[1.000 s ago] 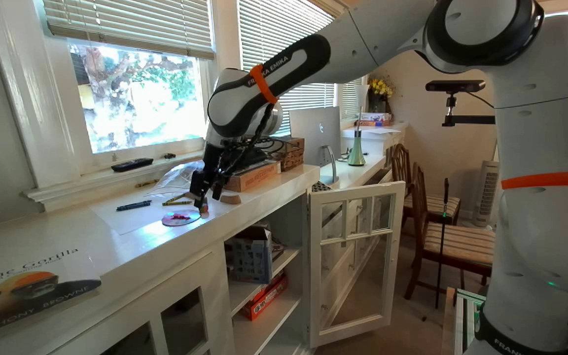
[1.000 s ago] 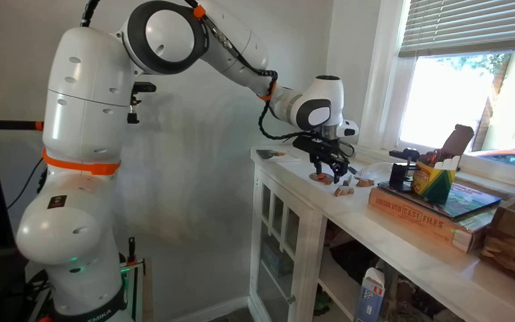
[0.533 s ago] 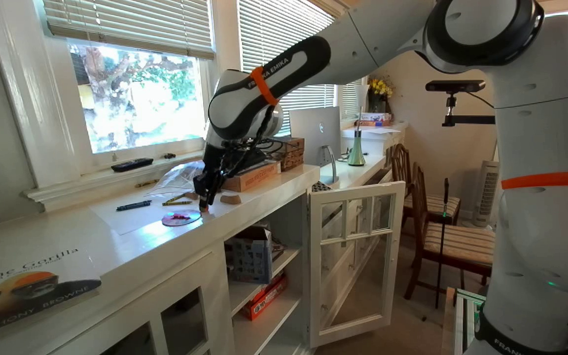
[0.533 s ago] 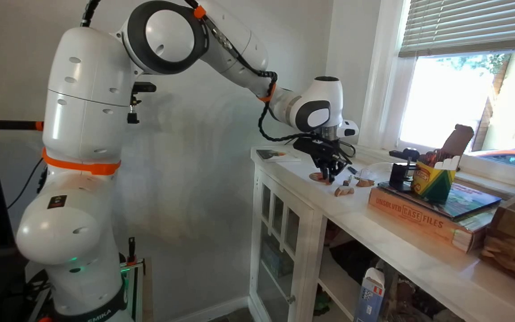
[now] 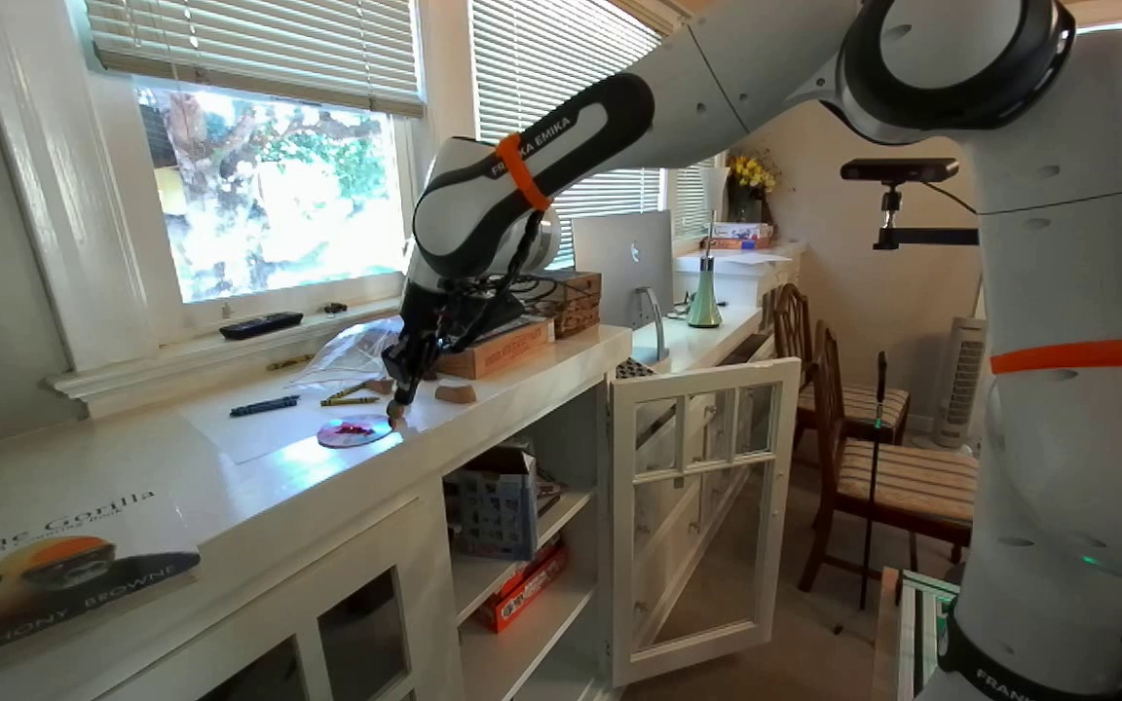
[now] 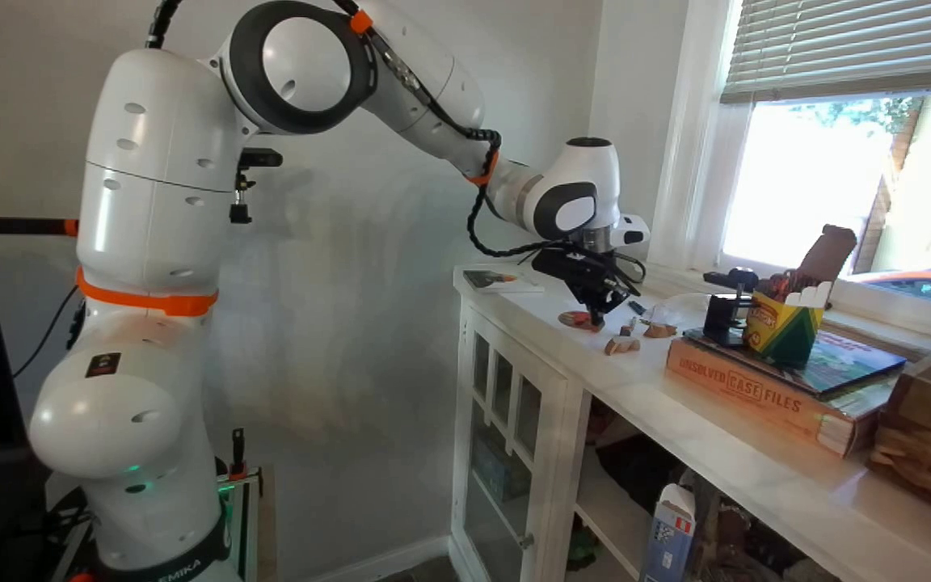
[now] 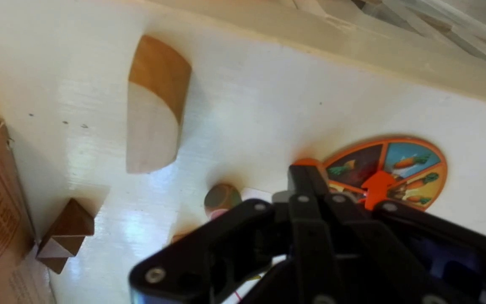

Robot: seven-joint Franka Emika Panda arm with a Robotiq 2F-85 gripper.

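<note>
Narrower than a second ago, the tool [image 7: 308, 173] has drawn its fingers together, and the wheel [image 7: 400, 166] beside it seems nudged slightly away. Those fingers now meet with no clear gap, and no firm grip shows. Right at the tips, partly hidden beneath them, sits the orange piece [image 7: 308, 161] (touched or merely overlapped, I cannot tell), just beside the wheel's rim on the surface [image 7: 243, 105]. It looks small, light and stiff, and its rounded side could roll or slip out of a shallow pinch; low across its middle would be the safer hold. Thin and flat, the wheel looks apt to slide under a push; its arrow [image 7: 377, 190] seems the likeliest handle.
</note>
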